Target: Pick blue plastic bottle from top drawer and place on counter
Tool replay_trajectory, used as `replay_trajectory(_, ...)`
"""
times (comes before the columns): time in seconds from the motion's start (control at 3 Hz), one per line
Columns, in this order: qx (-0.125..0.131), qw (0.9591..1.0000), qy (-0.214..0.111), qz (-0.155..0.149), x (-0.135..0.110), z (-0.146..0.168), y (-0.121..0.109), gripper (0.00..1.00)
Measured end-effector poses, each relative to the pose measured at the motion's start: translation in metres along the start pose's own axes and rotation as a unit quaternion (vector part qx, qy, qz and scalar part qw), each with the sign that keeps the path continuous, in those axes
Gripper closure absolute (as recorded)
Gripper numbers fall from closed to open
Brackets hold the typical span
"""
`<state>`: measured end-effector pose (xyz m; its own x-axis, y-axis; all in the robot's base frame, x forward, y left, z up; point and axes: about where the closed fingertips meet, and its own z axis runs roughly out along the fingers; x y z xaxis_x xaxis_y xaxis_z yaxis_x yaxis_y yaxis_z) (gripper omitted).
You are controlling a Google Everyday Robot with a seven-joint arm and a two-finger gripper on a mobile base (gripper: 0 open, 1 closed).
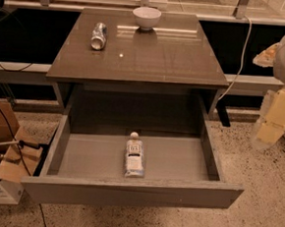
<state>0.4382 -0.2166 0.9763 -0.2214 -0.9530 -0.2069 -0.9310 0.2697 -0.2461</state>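
Note:
The blue plastic bottle [134, 157] lies on its side on the floor of the top drawer [126, 192], cap pointing to the back, near the middle. The drawer is pulled fully out under the counter [156, 57]. My gripper [272, 123] hangs at the right edge of the view, beside the drawer's right wall and above the floor, well away from the bottle. It holds nothing that I can see.
A crushed silver can [99, 35] lies on the counter's back left. A white bowl [146, 17] stands at the back middle. Cardboard boxes [0, 173] sit on the terrazzo floor to the left. A white cable [242, 54] hangs behind the counter's right side.

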Motion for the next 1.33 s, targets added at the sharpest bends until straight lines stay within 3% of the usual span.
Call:
replay_trajectory(0.33,0.000,1.0000,0.000,0.000,0.000,0.000,0.000,0.00)
replay_trajectory(0.67,-0.008,0.9985,-0.024,0.048,-0.008,0.010,-0.004,0.00)
replay_trajectory(1.0,-0.034,0.9893,-0.048,0.134,-0.028,0.049,-0.015,0.00)
replay_trajectory(1.33,-0.054,0.9681,-0.071,0.234,-0.036,0.082,-0.014,0.00)
